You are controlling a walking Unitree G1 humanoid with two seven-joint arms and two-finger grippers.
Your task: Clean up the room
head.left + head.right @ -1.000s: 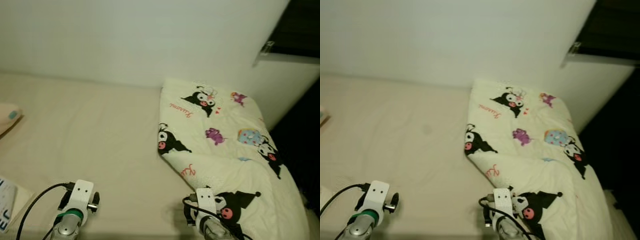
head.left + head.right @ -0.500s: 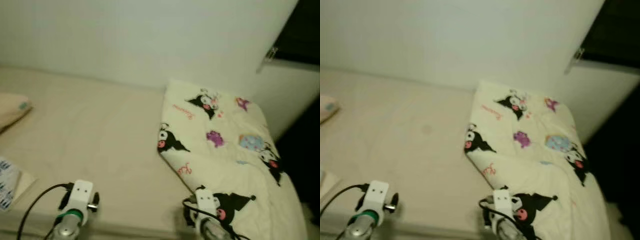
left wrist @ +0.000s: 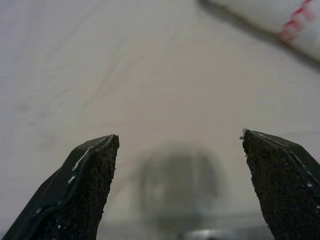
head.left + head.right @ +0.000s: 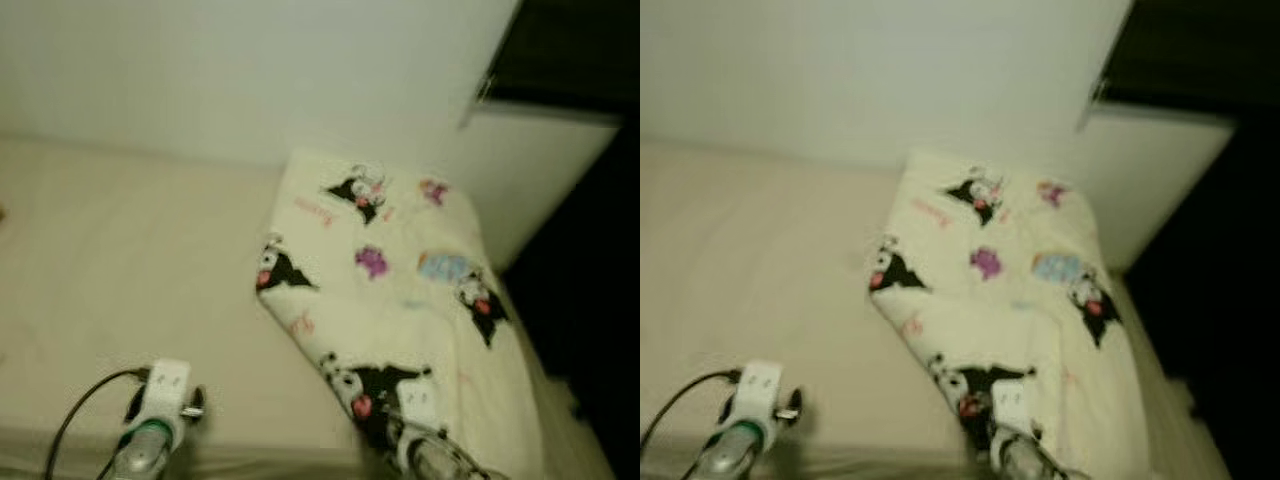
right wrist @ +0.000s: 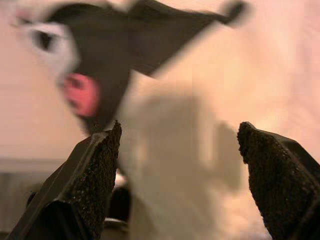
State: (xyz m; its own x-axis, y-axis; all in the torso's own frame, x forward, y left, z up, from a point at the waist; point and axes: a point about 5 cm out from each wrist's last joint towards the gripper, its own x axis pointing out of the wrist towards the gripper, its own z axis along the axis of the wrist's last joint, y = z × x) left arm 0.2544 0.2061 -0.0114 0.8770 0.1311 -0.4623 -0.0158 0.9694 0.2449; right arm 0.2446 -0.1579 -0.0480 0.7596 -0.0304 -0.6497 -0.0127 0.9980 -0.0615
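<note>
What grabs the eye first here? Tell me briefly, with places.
The cream blanket printed with black cartoon characters stands out, folded on the right side of the beige bed against the white wall. The right tool hangs open right over its near end, while the left tool is open above bare sheet.

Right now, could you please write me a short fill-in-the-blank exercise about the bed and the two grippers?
1. The cream quilt printed with black cartoon characters lies folded on the ____ .
2. The right gripper hovers over the ____ .
3. The left gripper hovers above the bare beige ____ .
4. Both grippers' fingers are ____ .

Missing words: bed; quilt; sheet; open
</note>
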